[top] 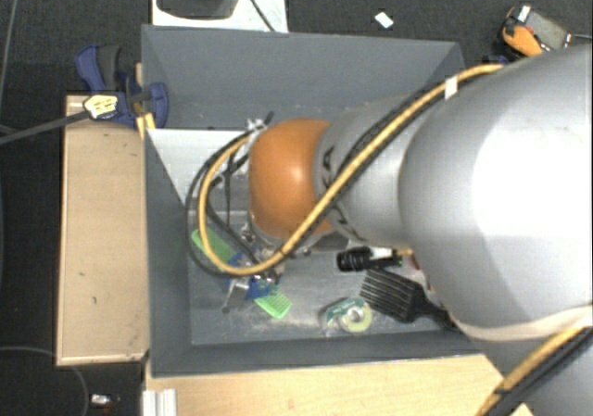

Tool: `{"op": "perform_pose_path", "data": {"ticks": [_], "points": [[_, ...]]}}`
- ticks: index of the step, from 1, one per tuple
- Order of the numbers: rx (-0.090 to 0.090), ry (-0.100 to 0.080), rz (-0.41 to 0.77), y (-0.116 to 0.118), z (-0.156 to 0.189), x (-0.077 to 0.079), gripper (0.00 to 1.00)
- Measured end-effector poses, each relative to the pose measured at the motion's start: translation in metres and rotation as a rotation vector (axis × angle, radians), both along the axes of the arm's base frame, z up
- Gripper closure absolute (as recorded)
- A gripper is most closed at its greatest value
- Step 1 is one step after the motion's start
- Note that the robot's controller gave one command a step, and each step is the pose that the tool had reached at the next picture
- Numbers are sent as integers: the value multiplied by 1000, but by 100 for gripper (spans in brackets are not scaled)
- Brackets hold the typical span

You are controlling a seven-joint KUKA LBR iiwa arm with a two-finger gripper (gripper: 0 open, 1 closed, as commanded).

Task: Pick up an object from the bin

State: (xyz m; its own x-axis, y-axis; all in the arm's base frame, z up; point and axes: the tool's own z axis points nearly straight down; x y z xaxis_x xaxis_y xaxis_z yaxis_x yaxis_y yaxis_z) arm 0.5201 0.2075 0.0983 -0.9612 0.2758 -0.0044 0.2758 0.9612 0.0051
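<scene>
Bare floor in the bin's (171,247) near-left corner; green piece (271,305), tape roll (348,315), black brush (394,294) rightward.

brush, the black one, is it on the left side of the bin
No, the black brush lies at the right front of the bin, beside a tape roll.

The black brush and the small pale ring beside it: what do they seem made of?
The black brush looks like plastic, matte: even dull black with ribbed rows. The pale ring seems clear, glossy plastic, perhaps a tape roll: light glints on it.
</scene>
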Motion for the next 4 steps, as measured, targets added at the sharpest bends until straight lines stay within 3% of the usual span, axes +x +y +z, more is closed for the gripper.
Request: {"op": "perform_pose_path", "data": {"ticks": [1, 2, 4], "points": [[-2, -1, 165, -14, -12, 6, 0], [3, -2, -119, 0, -27, 2, 100], [3, -2, -121, 0, -9, 1, 100]]}}
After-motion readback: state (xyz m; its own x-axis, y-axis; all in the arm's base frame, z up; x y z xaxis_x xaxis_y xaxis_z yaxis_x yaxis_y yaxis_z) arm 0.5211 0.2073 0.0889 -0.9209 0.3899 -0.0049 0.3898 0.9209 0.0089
